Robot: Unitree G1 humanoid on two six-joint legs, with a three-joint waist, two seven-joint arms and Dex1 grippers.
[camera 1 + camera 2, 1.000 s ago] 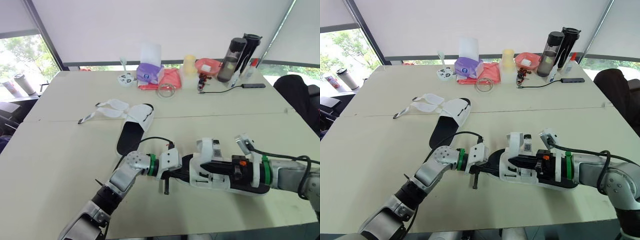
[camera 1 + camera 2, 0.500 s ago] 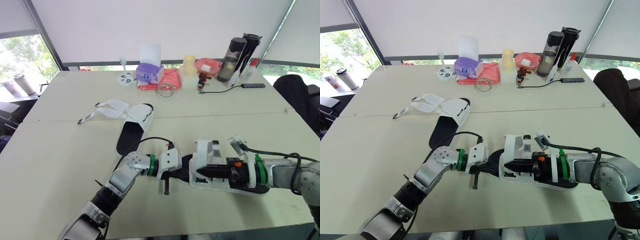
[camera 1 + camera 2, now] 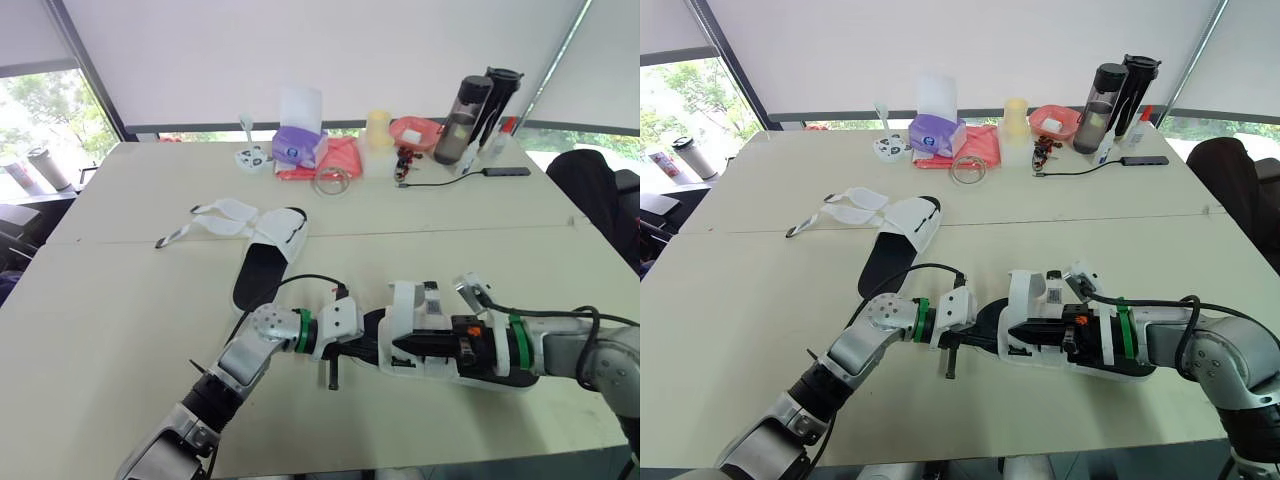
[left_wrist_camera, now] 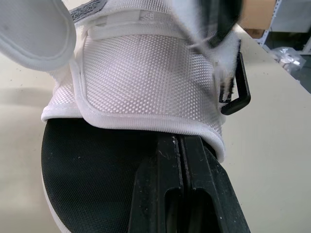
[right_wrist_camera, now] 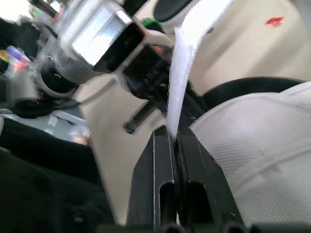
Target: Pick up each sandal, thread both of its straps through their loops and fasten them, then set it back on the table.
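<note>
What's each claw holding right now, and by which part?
The left claw grips the sandal at the end where its white upper meets the black sole. The right claw pinches that sandal's white strap.

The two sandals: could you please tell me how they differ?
The near sandal is gripped by the left gripper and right gripper; the far sandal lies untouched. The far sandal's straps splay flat on the table; the near sandal's upper arches over its footbed. Both are white with black footbeds.
</note>
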